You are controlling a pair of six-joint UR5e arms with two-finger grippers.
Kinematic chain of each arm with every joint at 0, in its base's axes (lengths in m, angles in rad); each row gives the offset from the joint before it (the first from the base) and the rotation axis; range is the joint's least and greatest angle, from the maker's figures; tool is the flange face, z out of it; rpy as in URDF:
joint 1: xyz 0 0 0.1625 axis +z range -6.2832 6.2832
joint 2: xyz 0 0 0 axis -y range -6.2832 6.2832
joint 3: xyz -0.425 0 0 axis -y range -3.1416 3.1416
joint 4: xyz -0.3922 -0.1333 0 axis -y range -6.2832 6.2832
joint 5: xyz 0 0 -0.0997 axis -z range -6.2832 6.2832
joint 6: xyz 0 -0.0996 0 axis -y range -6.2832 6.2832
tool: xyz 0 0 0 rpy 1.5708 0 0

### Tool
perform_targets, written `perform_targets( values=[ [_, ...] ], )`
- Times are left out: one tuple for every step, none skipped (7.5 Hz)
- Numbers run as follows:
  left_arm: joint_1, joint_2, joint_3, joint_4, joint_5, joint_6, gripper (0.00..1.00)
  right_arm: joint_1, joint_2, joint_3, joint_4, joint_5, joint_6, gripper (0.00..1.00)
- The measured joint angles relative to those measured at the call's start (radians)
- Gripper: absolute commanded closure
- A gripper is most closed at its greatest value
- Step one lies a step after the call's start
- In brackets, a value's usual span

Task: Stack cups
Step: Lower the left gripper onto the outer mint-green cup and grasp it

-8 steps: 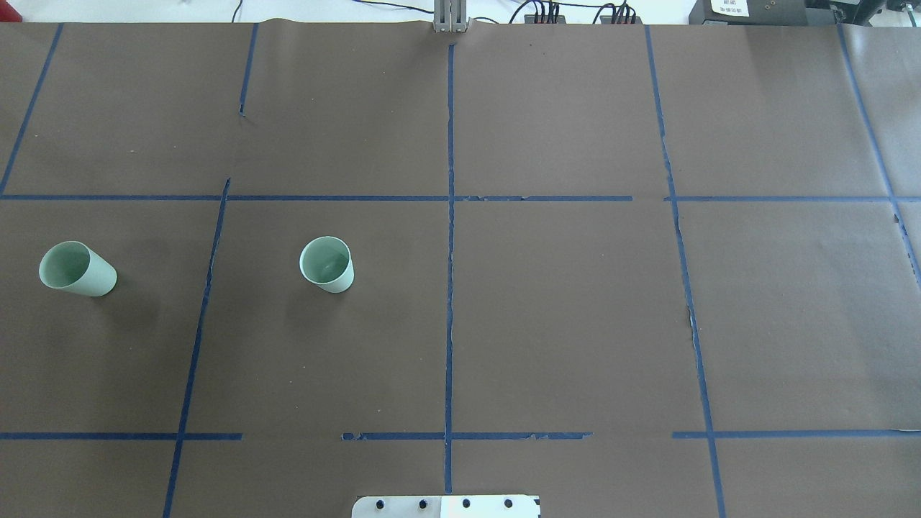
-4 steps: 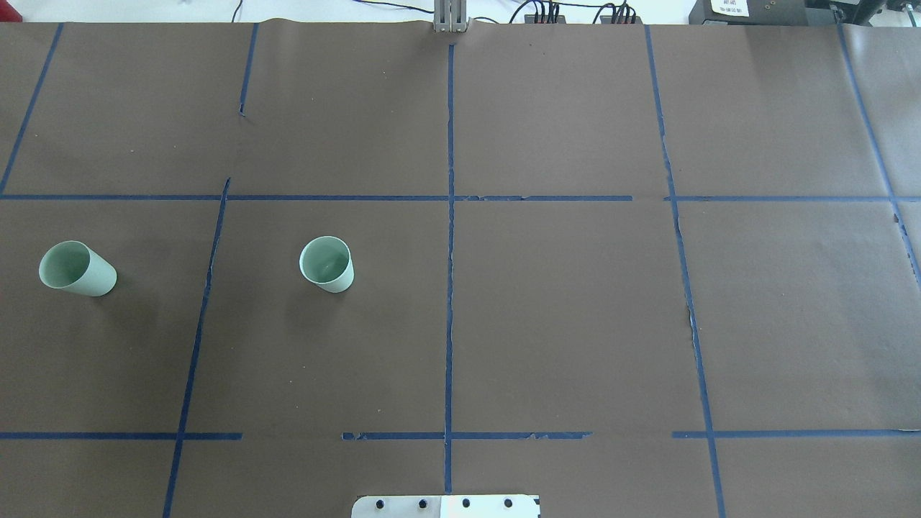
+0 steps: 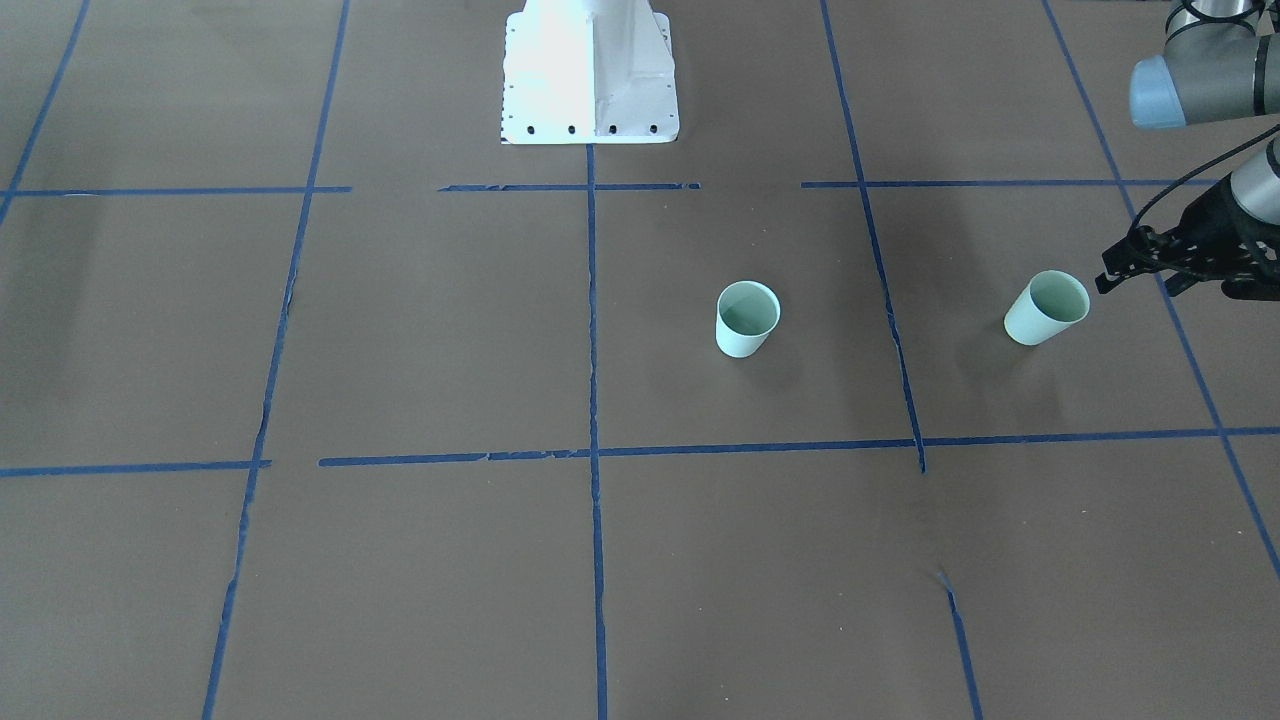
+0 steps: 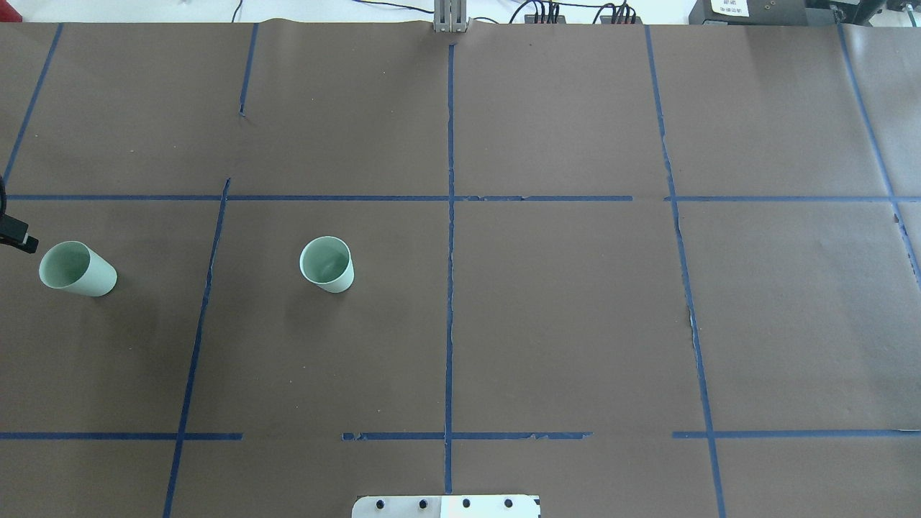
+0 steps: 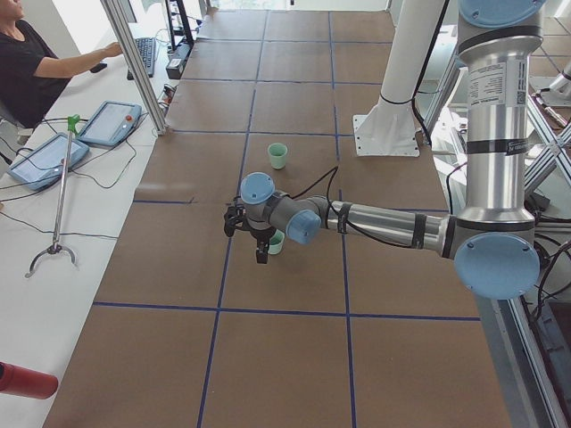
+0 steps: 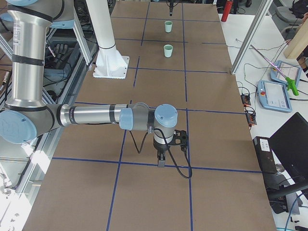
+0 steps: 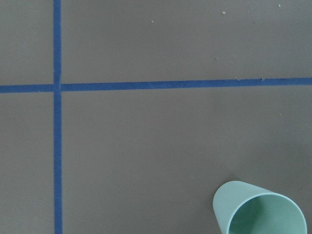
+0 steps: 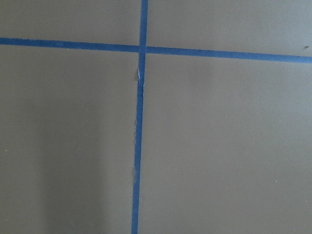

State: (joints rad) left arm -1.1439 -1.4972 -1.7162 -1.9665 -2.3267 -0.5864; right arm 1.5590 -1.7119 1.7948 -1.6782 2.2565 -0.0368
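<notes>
Both cups stand rim up on the brown table (image 4: 575,324), well apart and not stacked. In the overhead view the inner cup (image 4: 327,264) sits left of the centre blue tape line (image 4: 450,252), and the end cup (image 4: 76,268) is at its 9 o'clock, near the table's left edge.

That view catches only a black sliver of the left end effector (image 3: 1135,285), at the end cup's 10 o'clock. The front-facing view shows far more of it. It points nearly straight down, its dark fingers spread wide with nothing between them, at about 2 o'clock of the end cup, close to the rim but clear of it.

From the table's left end, the near arm stretches out low and its wrist covers most of the end cup, so only a strip of green shows. The inner cup beyond is in plain sight. The left wrist camera sees the end cup's rim and part of its wall at 5 o'clock of its picture, cut by the bottom edge.

The right end effector (image 6: 160,161) shows only from the table's right end. It points down over a tape line, far from both cups. Its fingers stand wide open. Its wrist camera sees only table and crossed tape.
</notes>
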Motion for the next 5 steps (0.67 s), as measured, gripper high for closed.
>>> perform_targets(
  values=[
    [0.024, -0.001, 0.019, -0.036, 0.001, -0.027, 0.00, 0.000, 0.000, 0.000, 0.000, 0.000, 0.000, 0.00],
    [0.048, -0.003, 0.037, -0.063, 0.001, -0.043, 0.00, 0.000, 0.000, 0.000, 0.000, 0.000, 0.000, 0.00],
    [0.071, -0.006, 0.050, -0.078, 0.001, -0.050, 0.00, 0.000, -0.001, 0.000, 0.000, 0.000, 0.000, 0.00],
    [0.089, -0.009, 0.058, -0.084, 0.003, -0.052, 0.30, 0.000, 0.000, 0.000, 0.000, 0.000, 0.000, 0.00],
    [0.105, -0.011, 0.062, -0.087, 0.008, -0.053, 0.88, 0.000, 0.000, 0.000, 0.000, 0.000, 0.000, 0.00]
  ],
)
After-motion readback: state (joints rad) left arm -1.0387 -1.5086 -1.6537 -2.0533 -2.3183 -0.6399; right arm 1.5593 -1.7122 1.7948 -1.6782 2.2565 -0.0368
